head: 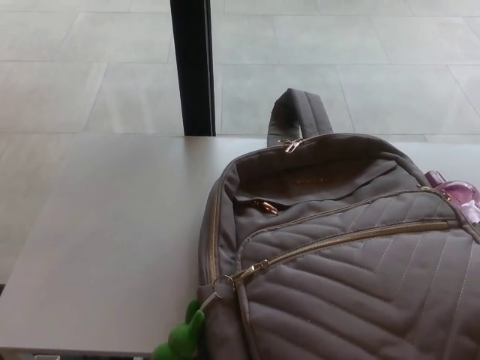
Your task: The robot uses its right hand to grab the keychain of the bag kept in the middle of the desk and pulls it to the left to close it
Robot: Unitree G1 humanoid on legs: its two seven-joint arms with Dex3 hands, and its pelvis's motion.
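Head view, looking down and forward.

Taupe-grey quilted fabric backpack (352,255) flat on its back on the pale grey desk top (112,240), filling the lower right of the frame and cut off by the right and bottom edges. Chevron stitching across the front panel. Padded grey carry handle (300,112) at the far end, arching up past the desk's far edge.

Gold-toned front zip (352,238) on a diagonal, from low left up to the right side of the bag. Zip slider (251,270) at the low left end of that run; teeth looking meshed along the whole visible length. Small metal ring (223,286) hooked to the slider, just off the bag's left side.

Soft green knobbly keychain (182,339) hanging from the ring by a short pale link, resting beside the bag's lower left corner at the near edge of the desk; bottom part cut off by the frame.

Upper slit pocket with a copper pull (264,205), slightly gaping. Another gold pull (291,143) at the top seam under the handle.

Pink translucent object (457,191) against the bag's right shoulder; kind not clear.

Black upright post (193,67) behind the desk, over grey floor tiles (90,60).

Left hand and right hand: neither in frame, so grip state cannot be told.
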